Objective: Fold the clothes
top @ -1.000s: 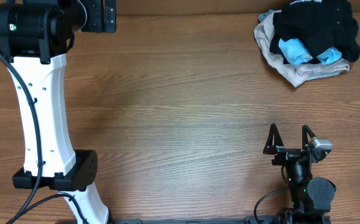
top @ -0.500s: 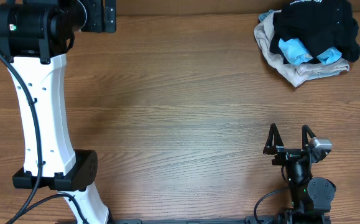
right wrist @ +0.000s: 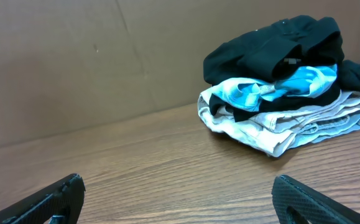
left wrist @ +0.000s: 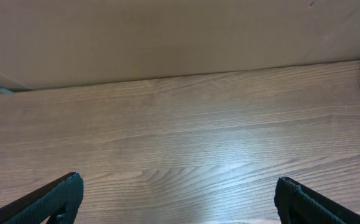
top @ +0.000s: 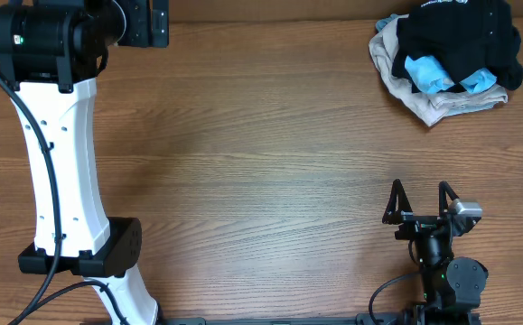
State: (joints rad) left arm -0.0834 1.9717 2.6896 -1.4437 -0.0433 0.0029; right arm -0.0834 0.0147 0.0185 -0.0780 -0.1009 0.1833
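— Anything moved since a second ago?
— Nothing. Both arms and the clothes lie just where they lay.
— Go on then, nearest first.
— Item one: right hand (top: 419,189), low at the near edge of the surface (top: 261,162), on the right side. Its two dark fingers (top: 392,212) are spread apart and point away across the wood.
— Holding anything?
— No. It is empty, and its own camera shows bare wood between the parted fingers, with the clothes beyond.
— Next.
— Item two: left arm (top: 58,171), a white link rising from its base at the near left and reaching toward the far left corner.
— And its hand?
— Item three: left hand (left wrist: 178,183), at that far left end. In its wrist camera the two fingertips sit wide apart at the bottom corners. Between them there is only wood grain, with a brown wall (left wrist: 167,37) beyond.
— And the clothes?
— Item four: clothes (top: 443,59), one loose unfolded heap at the far right corner of the surface, well apart from both hands.
— What is in it?
— A black garment (top: 464,32) is draped on top. A blue-and-white piece (top: 424,70) shows under it. A pale beige garment (top: 415,97) lies crumpled at the bottom, spreading out on the near and left sides. A sliver of the heap also shows at the right edge of the left wrist view.
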